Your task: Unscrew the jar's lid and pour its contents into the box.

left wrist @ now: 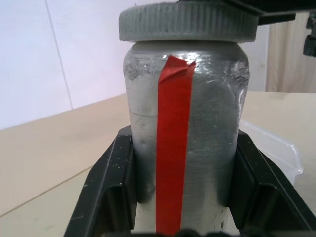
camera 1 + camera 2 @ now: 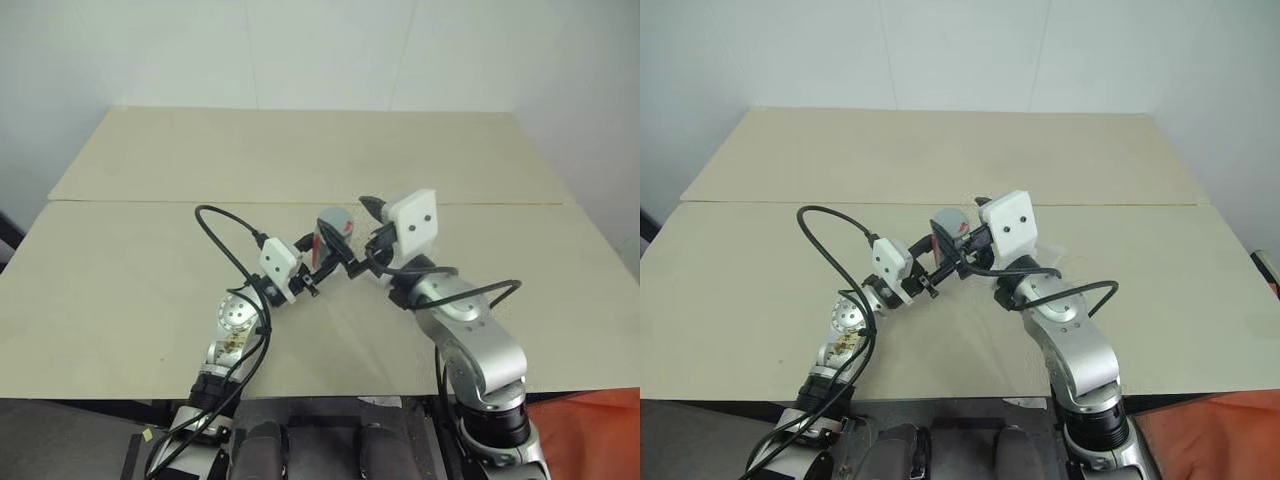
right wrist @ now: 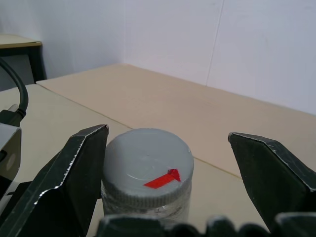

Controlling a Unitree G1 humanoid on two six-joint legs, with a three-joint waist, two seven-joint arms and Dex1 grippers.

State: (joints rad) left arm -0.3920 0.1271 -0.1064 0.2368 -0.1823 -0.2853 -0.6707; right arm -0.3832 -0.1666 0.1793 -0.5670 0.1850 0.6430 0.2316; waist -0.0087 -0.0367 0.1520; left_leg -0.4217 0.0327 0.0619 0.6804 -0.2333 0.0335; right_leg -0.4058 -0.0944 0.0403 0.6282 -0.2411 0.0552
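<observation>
The jar [image 1: 212, 123] is a small silvery cylinder with a red tape strip down its side. It stands upright above the table, and my left gripper [image 1: 182, 143] is shut on its body, one black finger on each side. The grey ribbed lid [image 3: 148, 163] sits on the jar and bears a red tape mark. My right gripper [image 3: 170, 143] is open and level with the lid, which lies between the wide-spread jaws close to one finger [image 3: 84, 158]. The box [image 1: 276, 148], clear plastic, rests on the table to the right of the jar; one corner shows.
The tan table [image 2: 300, 150] stretches wide behind and to both sides of the arms, with a seam [image 2: 150, 202] across it. A black cable [image 2: 215, 235] loops up from my left wrist. A white wall stands behind the table.
</observation>
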